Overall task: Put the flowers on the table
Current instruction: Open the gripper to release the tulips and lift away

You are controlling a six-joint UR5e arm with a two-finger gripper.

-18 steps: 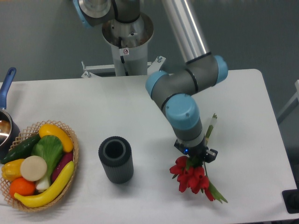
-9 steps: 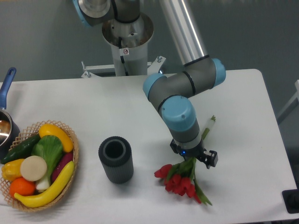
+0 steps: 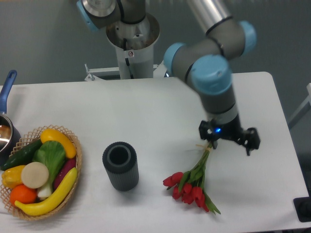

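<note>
The flowers [image 3: 190, 188], a bunch of red tulips with green leaves and stems, lie flat on the white table [image 3: 121, 111] near its front edge. Their red heads point to the front left and the stem ends point up toward the arm. My gripper [image 3: 227, 141] hovers just behind and to the right of the stem ends. Its two black fingers [image 3: 251, 142] are spread wide apart with nothing between them. The stem tips sit well below the left finger, and they do not touch it.
A dark ribbed cylinder [image 3: 120, 166] stands upright left of the flowers. A wicker basket [image 3: 40, 171] of fruit and vegetables sits at the front left, with a blue-handled pot [image 3: 7, 119] behind it. The robot's base [image 3: 132, 41] stands behind the table.
The gripper has opened and let go of the flowers, then moved right and back. The flowers now lie on the table, slightly shifted from half a second ago.
</note>
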